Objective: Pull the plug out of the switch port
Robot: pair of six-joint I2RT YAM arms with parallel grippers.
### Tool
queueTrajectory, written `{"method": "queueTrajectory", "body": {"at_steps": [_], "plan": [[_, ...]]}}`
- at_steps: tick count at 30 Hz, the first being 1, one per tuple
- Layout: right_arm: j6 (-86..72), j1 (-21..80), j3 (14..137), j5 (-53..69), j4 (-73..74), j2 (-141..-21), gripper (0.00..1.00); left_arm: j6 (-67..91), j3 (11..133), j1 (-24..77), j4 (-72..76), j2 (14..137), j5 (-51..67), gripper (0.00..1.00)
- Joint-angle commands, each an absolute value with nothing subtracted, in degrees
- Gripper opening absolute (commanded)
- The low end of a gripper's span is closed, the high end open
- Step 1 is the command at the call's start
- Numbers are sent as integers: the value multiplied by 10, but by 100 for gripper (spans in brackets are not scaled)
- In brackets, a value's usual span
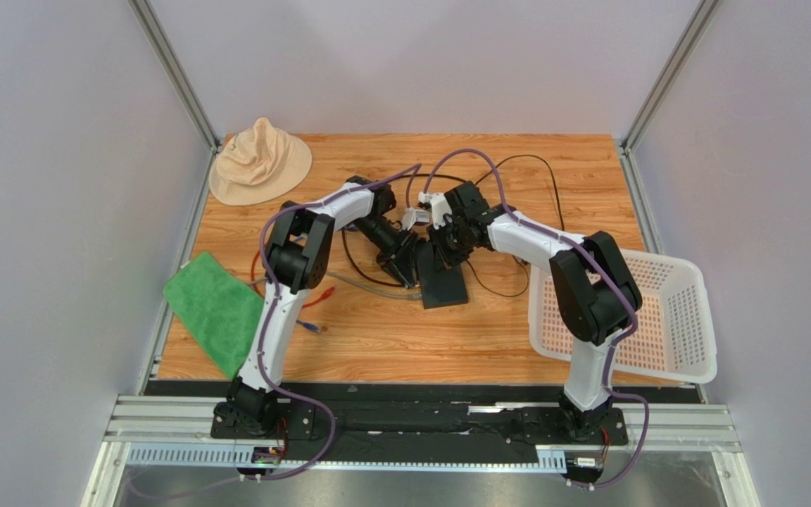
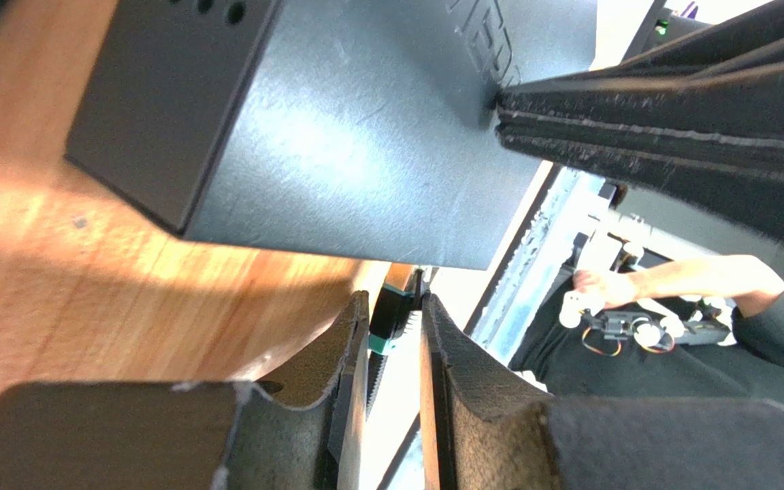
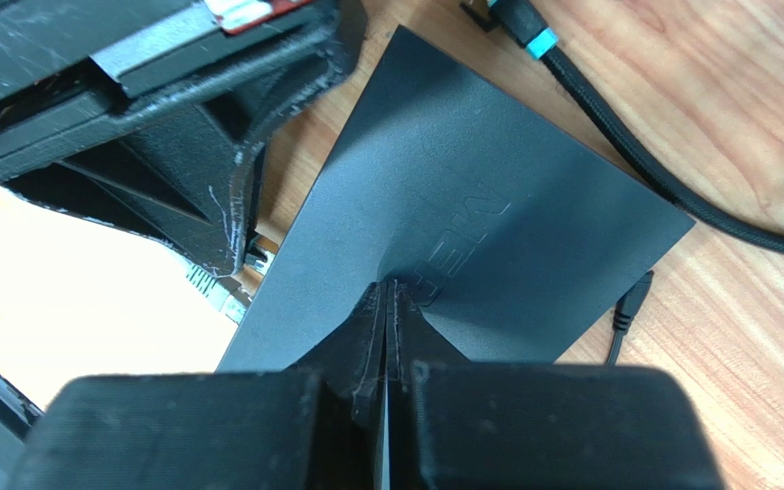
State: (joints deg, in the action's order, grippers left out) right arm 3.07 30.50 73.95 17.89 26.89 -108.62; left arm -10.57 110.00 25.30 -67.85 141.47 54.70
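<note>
The switch [image 1: 446, 283] is a flat matte-black box lying mid-table, with embossed letters on its top [image 3: 488, 204]. My right gripper [image 3: 388, 286] is shut and empty, its tips pressed down on the switch top; it shows as dark fingers [image 2: 672, 112] in the left wrist view. My left gripper [image 2: 394, 301] reaches in at the switch's left edge [image 1: 412, 266], jaws nearly together. They pinch the plug [image 2: 402, 311], a dark and teal connector. Whether it sits in the port is hidden.
A tan hat [image 1: 260, 161] lies at the back left and a green cloth [image 1: 214, 308] at the left edge. A white basket [image 1: 653, 317] stands on the right. A braided black cable [image 3: 672, 189] and a thin black lead [image 3: 626, 311] run beside the switch.
</note>
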Motion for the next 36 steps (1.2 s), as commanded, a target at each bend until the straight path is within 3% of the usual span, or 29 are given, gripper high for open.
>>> {"method": "queueTrajectory", "body": {"at_steps": [1, 10, 16, 19, 31, 32, 33, 35, 36], "plan": [[51, 307, 737, 137, 299, -1123, 0, -154, 1064, 243, -711, 1418, 533, 0], [53, 307, 746, 138, 308, -1137, 0, -172, 1192, 226, -743, 1419, 511, 0], [58, 307, 758, 136, 333, -1151, 0, -202, 1020, 233, -700, 1386, 497, 0], [58, 306, 756, 134, 332, -1149, 0, -229, 993, 231, -691, 1390, 472, 0], [62, 302, 758, 137, 351, -1154, 0, -196, 1110, 209, -756, 1393, 544, 1], [62, 303, 755, 136, 350, -1151, 0, -194, 1112, 209, -751, 1386, 537, 8], [62, 302, 752, 137, 350, -1150, 0, -187, 1111, 209, -735, 1373, 528, 24], [61, 302, 751, 139, 350, -1150, 0, -178, 1107, 209, -730, 1368, 530, 39], [61, 303, 752, 141, 351, -1151, 0, -174, 1107, 209, -730, 1371, 533, 41]]}}
